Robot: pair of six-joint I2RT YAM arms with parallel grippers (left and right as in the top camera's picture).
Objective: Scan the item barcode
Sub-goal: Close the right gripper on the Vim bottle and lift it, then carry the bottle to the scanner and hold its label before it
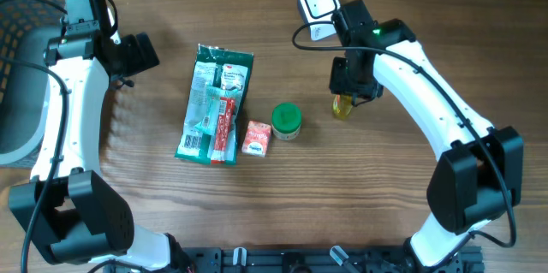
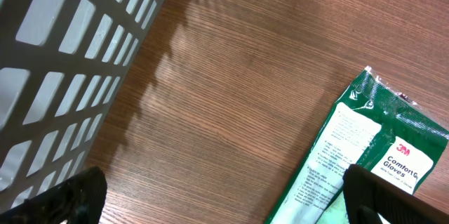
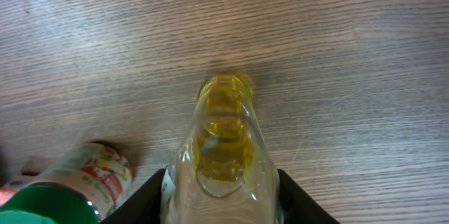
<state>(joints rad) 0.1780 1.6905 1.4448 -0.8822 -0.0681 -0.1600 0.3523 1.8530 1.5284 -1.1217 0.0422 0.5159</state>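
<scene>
Bottle [image 3: 221,133] with yellow contents, pinched by your right gripper [image 3: 223,185]; your left gripper [image 2: 221,196] hangs spread wide near the gloves packet [image 2: 365,147].

Overhead looks straight down; close left wrist view shares the glove packet [image 1: 214,106].

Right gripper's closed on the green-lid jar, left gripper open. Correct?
Not quite. The right gripper is closed on the bottle, not the jar, which stands free beside it. The right wrist view shows this. The left gripper is open, as you said.
</scene>
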